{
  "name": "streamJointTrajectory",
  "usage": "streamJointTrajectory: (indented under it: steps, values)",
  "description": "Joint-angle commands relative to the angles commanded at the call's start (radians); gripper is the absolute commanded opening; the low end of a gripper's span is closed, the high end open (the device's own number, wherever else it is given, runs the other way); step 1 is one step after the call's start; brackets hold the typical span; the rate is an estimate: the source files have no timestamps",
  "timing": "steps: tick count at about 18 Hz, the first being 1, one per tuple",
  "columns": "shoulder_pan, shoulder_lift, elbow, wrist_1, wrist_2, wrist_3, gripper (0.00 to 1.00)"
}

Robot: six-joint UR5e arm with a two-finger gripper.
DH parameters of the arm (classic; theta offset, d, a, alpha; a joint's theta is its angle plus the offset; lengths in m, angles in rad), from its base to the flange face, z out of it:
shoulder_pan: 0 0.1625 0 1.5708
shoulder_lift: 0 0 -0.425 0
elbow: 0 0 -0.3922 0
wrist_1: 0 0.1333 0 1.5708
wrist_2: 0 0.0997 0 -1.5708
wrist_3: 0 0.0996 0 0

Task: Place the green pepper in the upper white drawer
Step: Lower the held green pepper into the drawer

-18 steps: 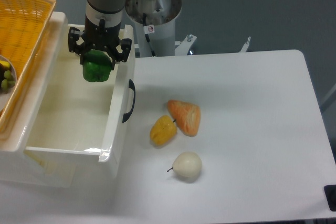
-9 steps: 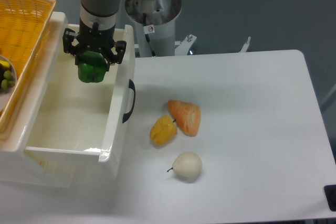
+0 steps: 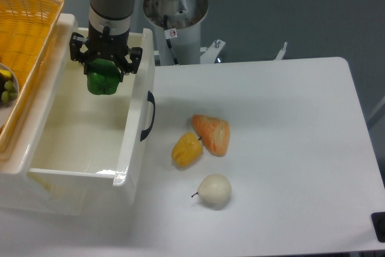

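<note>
Camera: one end effector (image 3: pixel 102 71) grips one green pepper (image 3: pixel 102 83) over one upper white drawer (image 3: pixel 133 148).

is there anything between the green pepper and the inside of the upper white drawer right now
Nothing visible. The gripper holds the green pepper over the open upper white drawer, inside its front wall, and the drawer floor below looks bare.
</note>
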Motion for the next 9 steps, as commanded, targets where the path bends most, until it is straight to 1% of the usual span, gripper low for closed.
streamJointTrajectory:
  steps: [2, 6, 7, 9]
  values:
    - [0.000, 0.000, 0.000, 0.000, 0.000, 0.003, 0.47]
    - [0.000, 0.002, 0.000, 0.000, 0.000, 0.002, 0.51]
    - [0.000, 0.003, 0.000, 0.000, 0.000, 0.000, 0.55]
    - [0.000, 0.002, 0.000, 0.000, 0.000, 0.000, 0.58]
